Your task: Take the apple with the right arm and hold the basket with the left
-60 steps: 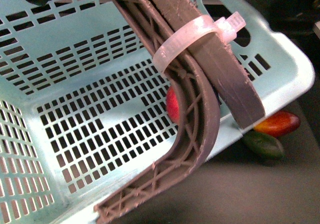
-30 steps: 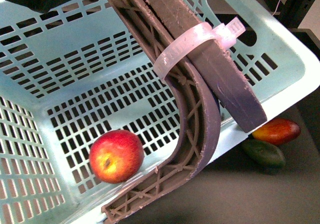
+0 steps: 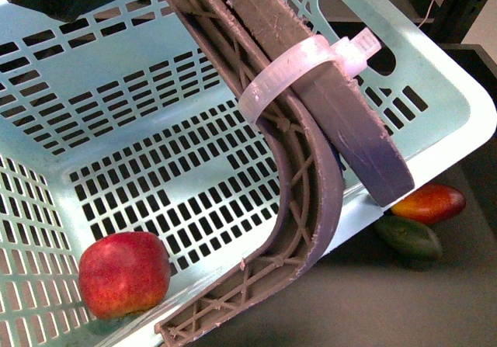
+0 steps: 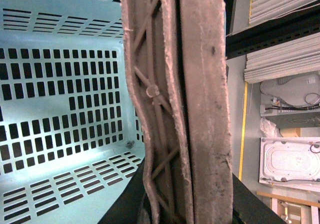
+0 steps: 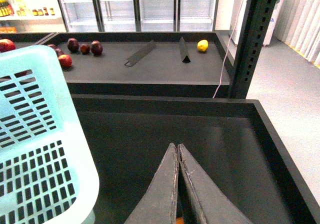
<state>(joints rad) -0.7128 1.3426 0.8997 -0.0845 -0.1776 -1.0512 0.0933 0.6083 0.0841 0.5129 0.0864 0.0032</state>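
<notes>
The red apple (image 3: 124, 273) lies inside the pale aqua basket (image 3: 155, 114), in its near left corner against the wall. The basket is tilted, and its brown ribbed handle (image 3: 303, 168) with a white zip tie (image 3: 303, 64) crosses the front view. My left gripper (image 4: 185, 204) is shut on that handle (image 4: 175, 98), whose length fills the left wrist view. My right gripper (image 5: 177, 148) is shut with nothing between its fingers; it hangs over a dark bin floor beside the basket's outer wall (image 5: 45, 149).
A red-orange mango (image 3: 429, 202) and a dark green fruit (image 3: 409, 237) lie on the dark surface just outside the basket. A black upright post (image 5: 252, 38) stands ahead of the right gripper. A farther bin holds several dark red fruits (image 5: 75, 46) and a yellow one (image 5: 202, 45).
The apple, half hidden behind the handle earlier, has rolled across the basket floor into the near left corner. The basket has shifted slightly.
</notes>
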